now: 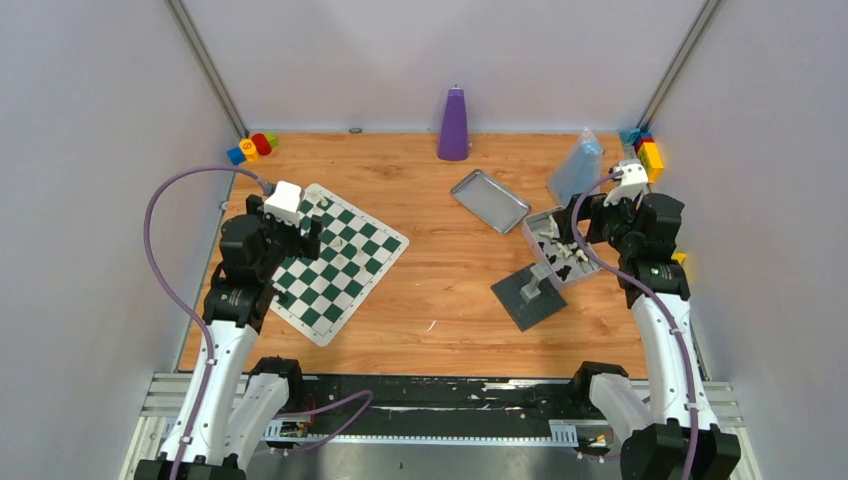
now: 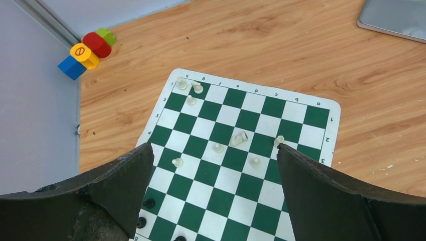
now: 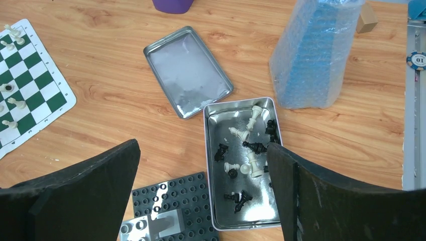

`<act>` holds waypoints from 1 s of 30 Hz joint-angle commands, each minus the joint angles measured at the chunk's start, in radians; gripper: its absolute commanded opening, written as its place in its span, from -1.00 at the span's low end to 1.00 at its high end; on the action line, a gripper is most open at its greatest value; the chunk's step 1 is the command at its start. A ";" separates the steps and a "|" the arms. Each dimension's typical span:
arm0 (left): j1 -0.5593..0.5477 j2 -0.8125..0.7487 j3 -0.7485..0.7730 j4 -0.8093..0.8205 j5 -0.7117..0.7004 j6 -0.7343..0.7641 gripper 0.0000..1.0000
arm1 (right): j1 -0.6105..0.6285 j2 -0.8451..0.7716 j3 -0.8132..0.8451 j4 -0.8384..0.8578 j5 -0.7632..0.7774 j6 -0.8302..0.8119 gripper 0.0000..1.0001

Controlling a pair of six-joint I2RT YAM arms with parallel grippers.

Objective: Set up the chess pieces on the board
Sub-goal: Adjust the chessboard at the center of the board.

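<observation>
Hovering over the board (image 2: 236, 165), my left fingers (image 2: 115, 186) stand wide apart with nothing between them. The board is a thin checked mat lying flat on the bench (image 2: 281, 45). I judge it could slide or ruck if nudged, so I'd keep off its border.

On the board I count eight cream chess pieces (image 2: 218, 147). Three cluster at its far corner and five are scattered around its middle. One of those five, a toppled piece (image 2: 239, 138), lies on its side. Three black pieces (image 2: 149, 203) sit at the board's edge nearest my left wrist camera.

To my eye they are tiny, light, hard and smooth, so they would tip easily and could squirt out of a pinch. I'd take a standing one low on the stem, just above its base. The toppled one I'd take across its body.

Right of the board lies one empty silver tray (image 3: 188, 70). Further right of the board is one open tin (image 3: 251, 213) holding the rest of the pieces. I make out roughly five cream and six black there, lying tangled and touching, so that count is not firm. One dark studded baseplate (image 3: 186, 196) lies just beside the tin, on the side towards the board.

My right fingers (image 3: 80, 186) hang above the tin, spread wide and empty.
</observation>
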 commanded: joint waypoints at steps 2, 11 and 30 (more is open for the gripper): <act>0.006 0.007 0.010 0.007 0.032 -0.006 1.00 | 0.003 -0.018 -0.001 0.033 -0.016 0.001 0.99; 0.005 0.014 0.035 -0.027 0.023 0.016 1.00 | 0.003 -0.002 -0.003 0.040 -0.012 0.001 0.99; -0.323 0.666 0.427 -0.218 -0.093 0.259 1.00 | 0.003 0.012 -0.013 0.045 -0.019 -0.028 0.99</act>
